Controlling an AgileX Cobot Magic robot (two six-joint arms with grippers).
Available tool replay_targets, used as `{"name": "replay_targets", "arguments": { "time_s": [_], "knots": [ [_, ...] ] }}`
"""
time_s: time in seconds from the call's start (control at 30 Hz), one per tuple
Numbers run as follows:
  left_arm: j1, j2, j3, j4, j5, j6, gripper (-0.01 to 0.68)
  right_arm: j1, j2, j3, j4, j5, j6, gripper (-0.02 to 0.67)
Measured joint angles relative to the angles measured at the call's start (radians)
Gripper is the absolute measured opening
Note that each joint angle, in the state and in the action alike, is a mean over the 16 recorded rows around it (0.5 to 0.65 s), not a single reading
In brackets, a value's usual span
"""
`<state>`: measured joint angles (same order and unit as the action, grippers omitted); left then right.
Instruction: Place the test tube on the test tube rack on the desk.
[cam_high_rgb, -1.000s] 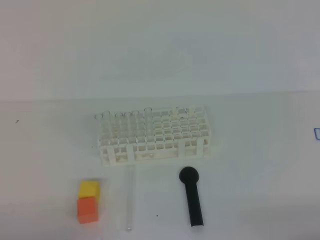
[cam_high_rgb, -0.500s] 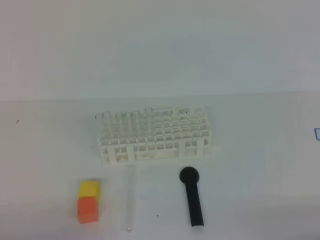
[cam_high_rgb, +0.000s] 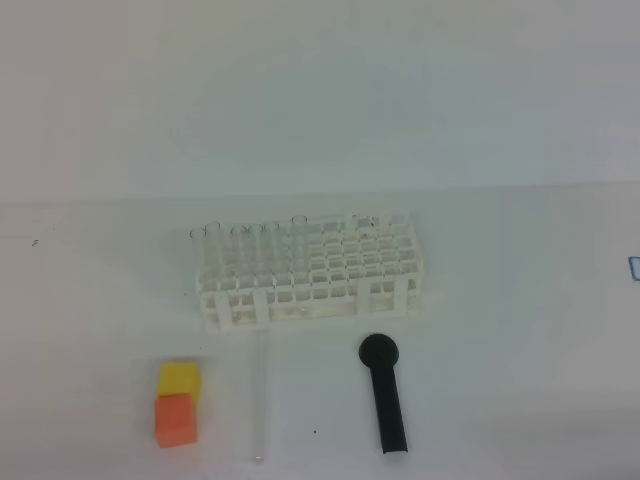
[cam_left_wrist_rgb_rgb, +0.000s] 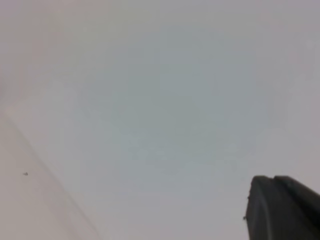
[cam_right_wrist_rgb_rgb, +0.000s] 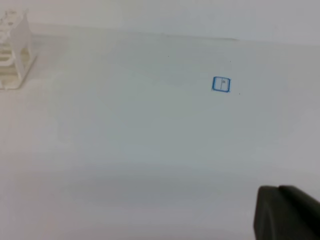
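The test tube (cam_high_rgb: 262, 398) is thin clear glass and lies flat on the white desk (cam_high_rgb: 500, 340), pointing away from the near edge, just in front of the rack. The test tube rack (cam_high_rgb: 310, 272) is a white grid standing mid-desk, with a few clear tubes (cam_high_rgb: 245, 233) upright in its back row; its corner also shows at the left edge of the right wrist view (cam_right_wrist_rgb_rgb: 12, 50). Neither gripper appears in the exterior high view. In each wrist view only a dark fingertip pair shows at the lower right: left gripper (cam_left_wrist_rgb_rgb: 274, 182), right gripper (cam_right_wrist_rgb_rgb: 279, 191), both shut and holding nothing.
A black round-headed tool (cam_high_rgb: 384, 395) lies right of the test tube. A yellow block (cam_high_rgb: 178, 379) and an orange block (cam_high_rgb: 175, 418) sit to its left. A small blue square mark (cam_right_wrist_rgb_rgb: 221, 84) is on the desk at the far right (cam_high_rgb: 634, 267).
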<state>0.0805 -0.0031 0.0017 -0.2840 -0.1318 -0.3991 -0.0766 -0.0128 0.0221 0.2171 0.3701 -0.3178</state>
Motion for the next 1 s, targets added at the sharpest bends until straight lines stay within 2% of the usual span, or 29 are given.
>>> {"name": "replay_targets", "arguments": {
  "time_s": [0.2,0.37,0.5,0.7,0.87,1.0],
  "knots": [
    [0.0,0.0,-0.002,-0.109,-0.189,-0.1,-0.001,0.0,0.0,0.0,0.0,0.0,0.0,-0.001],
    [0.0,0.002,-0.058,0.027,-0.19,-0.185,-0.001,0.0,0.0,0.0,0.0,0.0,0.0,-0.001],
    [0.0,0.032,-0.156,0.193,-0.072,-0.277,-0.001,0.0,0.0,0.0,0.0,0.0,0.0,-0.001],
    [0.0,0.155,-0.357,0.445,0.217,-0.314,-0.001,0.0,0.0,0.0,0.0,0.0,0.0,-0.001],
    [-0.029,0.307,-0.505,0.484,0.422,-0.195,-0.001,0.0,0.0,0.0,0.0,0.0,0.0,-0.001],
    [-0.094,0.433,-0.568,0.43,0.504,-0.023,-0.001,0.0,0.0,0.0,0.0,0.0,0.0,-0.001]
  ]
}}
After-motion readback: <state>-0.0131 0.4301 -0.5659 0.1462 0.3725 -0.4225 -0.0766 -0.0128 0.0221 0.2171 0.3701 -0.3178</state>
